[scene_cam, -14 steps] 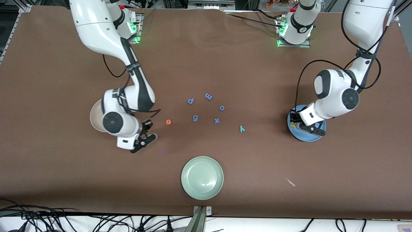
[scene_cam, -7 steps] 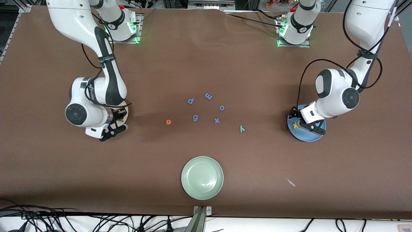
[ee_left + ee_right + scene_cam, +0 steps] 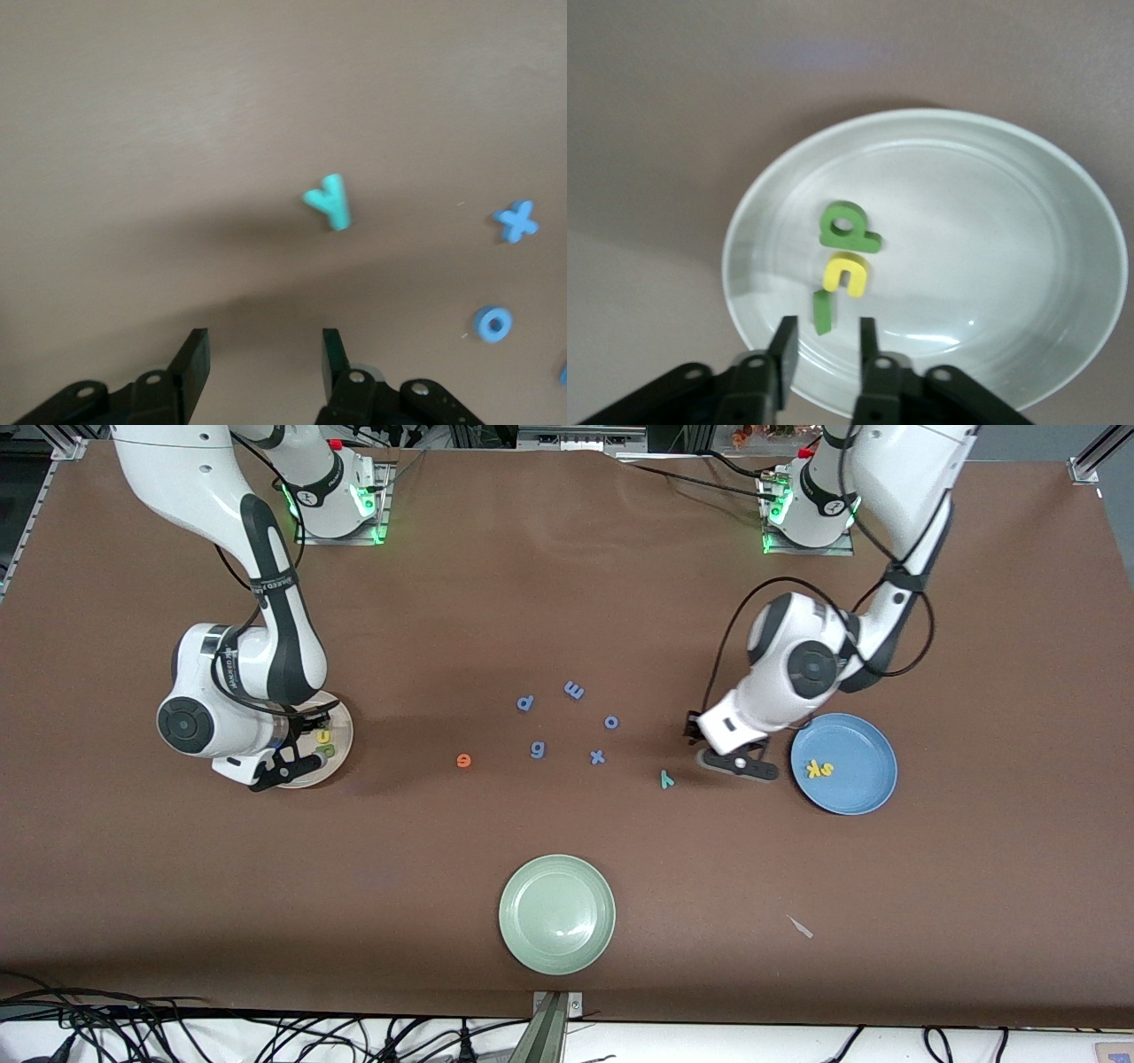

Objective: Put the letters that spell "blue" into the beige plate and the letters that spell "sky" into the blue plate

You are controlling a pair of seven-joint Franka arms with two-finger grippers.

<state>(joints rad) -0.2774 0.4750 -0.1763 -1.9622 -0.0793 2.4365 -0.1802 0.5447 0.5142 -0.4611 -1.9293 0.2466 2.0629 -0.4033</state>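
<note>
With jaws apart and empty, the left gripper (image 3: 738, 764) hangs beside the teal y (image 3: 666, 779), well short of the blue plate (image 3: 864, 793), and too high to nudge it; the right gripper (image 3: 824, 350), narrowly open, hovers over the beige plate (image 3: 344, 735).

Brown worktop (image 3: 567, 602) seen spread under everything. Pale green plate (image 3: 557, 913) set nearest front camera, well apart from rest. Five small blue letters scattered mid-worktop: p (image 3: 525, 703), m (image 3: 574, 689), o (image 3: 611, 722), g (image 3: 538, 749), x (image 3: 598, 757). Small pale scrap (image 3: 801, 927) noted near front edge, toward left arm's end. Cables (image 3: 133, 1027) seen below worktop edge.
</note>
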